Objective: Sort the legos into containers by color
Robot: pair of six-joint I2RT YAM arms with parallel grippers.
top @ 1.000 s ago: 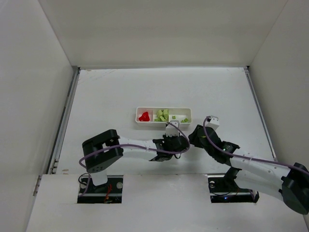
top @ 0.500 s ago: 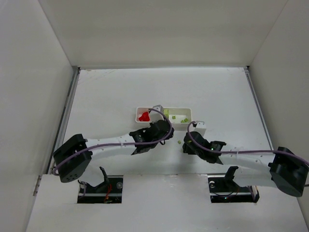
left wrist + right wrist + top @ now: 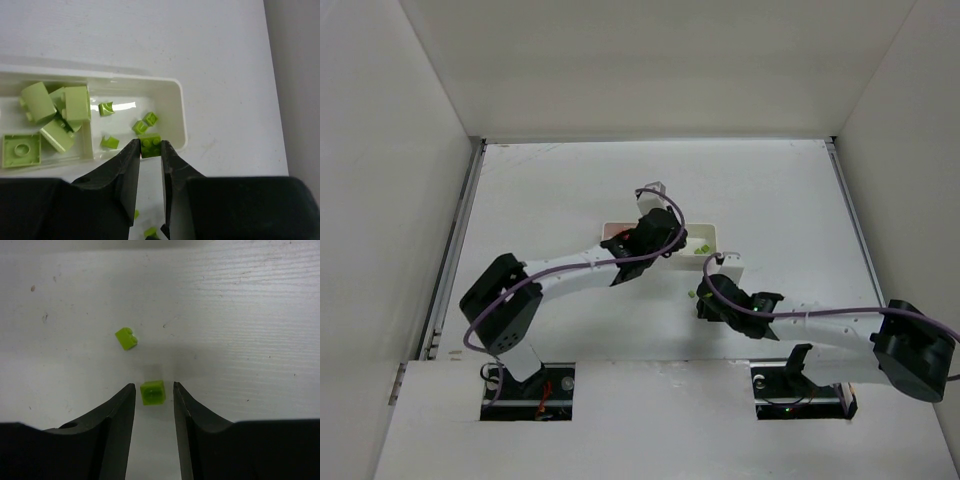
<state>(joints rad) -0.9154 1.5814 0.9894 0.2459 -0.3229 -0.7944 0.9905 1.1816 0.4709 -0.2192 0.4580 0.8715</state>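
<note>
As both arms are lying stretched out to mid-table: the left one is hanging over the tray, the right one is sitting low on the table just short of it.
left gripper: its fingers are clamping a bright green brick between the tips.
held brick position: it is hanging over the tray's right compartment, close to the near wall and the right end wall.
right compartment: four small bright green pieces are lying loose inside.
middle compartment: pale green bricks are crowding against the divider.
right gripper: its fingers are standing apart, straddling a green brick on the table; whether they are touching it, cannot tell.
second loose brick: it is sitting ahead and left of that one, apart from both fingers.
room: bare table is lying right of the tray's end and ahead of the right gripper; the enclosure walls are standing well apart from both arms.
</note>
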